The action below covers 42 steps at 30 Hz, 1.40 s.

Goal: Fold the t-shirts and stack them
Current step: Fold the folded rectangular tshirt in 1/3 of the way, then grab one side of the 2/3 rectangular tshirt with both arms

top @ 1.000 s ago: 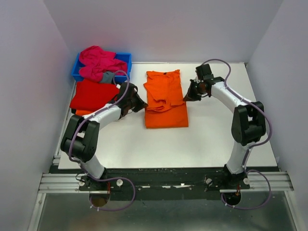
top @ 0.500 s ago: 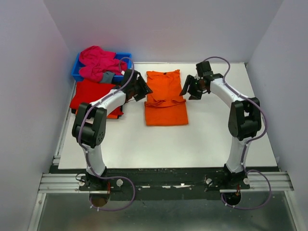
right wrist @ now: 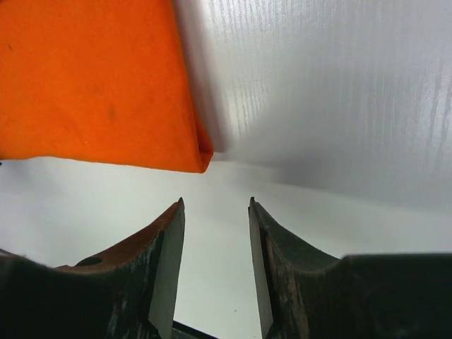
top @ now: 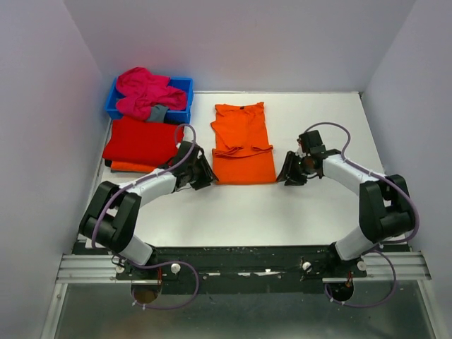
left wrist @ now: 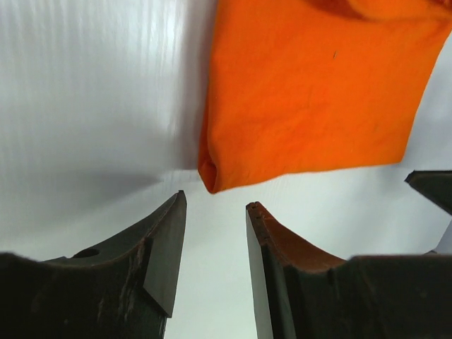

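An orange t-shirt [top: 242, 143], folded lengthwise, lies flat in the middle of the table. My left gripper [top: 204, 177] is open and empty, just off the shirt's near left corner [left wrist: 212, 178]. My right gripper [top: 284, 176] is open and empty, just off the shirt's near right corner [right wrist: 201, 159]. A folded red t-shirt [top: 140, 140] lies on another orange one [top: 128, 167] at the left. A crumpled magenta-pink t-shirt [top: 145, 92] fills the blue bin [top: 182, 88].
A small grey cloth piece [top: 158, 112] lies at the bin's front edge. White walls close in the table on the left, back and right. The arms' bases and a metal rail [top: 240, 267] run along the near edge.
Both grippers have come down from beside the shirt's far half to its near corners. The shirt lies smoother, with its loose fold laid flat.
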Tool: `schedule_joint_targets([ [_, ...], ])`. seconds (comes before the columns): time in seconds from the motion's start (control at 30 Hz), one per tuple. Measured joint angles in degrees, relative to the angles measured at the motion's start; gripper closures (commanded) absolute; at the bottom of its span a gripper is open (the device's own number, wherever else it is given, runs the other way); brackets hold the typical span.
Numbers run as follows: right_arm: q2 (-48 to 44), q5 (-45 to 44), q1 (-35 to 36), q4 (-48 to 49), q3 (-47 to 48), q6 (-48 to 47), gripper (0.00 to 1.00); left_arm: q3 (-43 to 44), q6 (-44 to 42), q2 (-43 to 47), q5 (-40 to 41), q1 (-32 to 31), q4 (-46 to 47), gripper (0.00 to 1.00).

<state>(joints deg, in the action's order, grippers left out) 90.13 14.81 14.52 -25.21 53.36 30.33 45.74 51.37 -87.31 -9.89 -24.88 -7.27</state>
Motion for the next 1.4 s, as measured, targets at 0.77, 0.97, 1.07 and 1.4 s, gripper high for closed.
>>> schedule_joint_targets([
  [0.77, 9.42, 5.09, 0.00, 7.65, 0.87, 0.48, 0.96, -1.81, 1.79, -2.86, -1.60, -2.08, 3.93, 0.53],
  [0.97, 9.57, 5.44, 0.00, 7.85, 0.87, 0.48, 0.99, -1.81, 1.62, -3.52, -1.29, -1.73, 3.26, 0.56],
  [1.07, 9.57, 5.46, 0.00, 7.93, 0.87, 0.50, 0.99, -1.73, 1.57, -4.63, -1.29, -1.51, 3.28, 0.59],
  [1.4, 9.57, 5.55, 0.00, 8.02, 0.87, 0.50, 0.99, 0.37, 1.86, -8.11, -1.57, -0.68, 5.49, 0.86],
])
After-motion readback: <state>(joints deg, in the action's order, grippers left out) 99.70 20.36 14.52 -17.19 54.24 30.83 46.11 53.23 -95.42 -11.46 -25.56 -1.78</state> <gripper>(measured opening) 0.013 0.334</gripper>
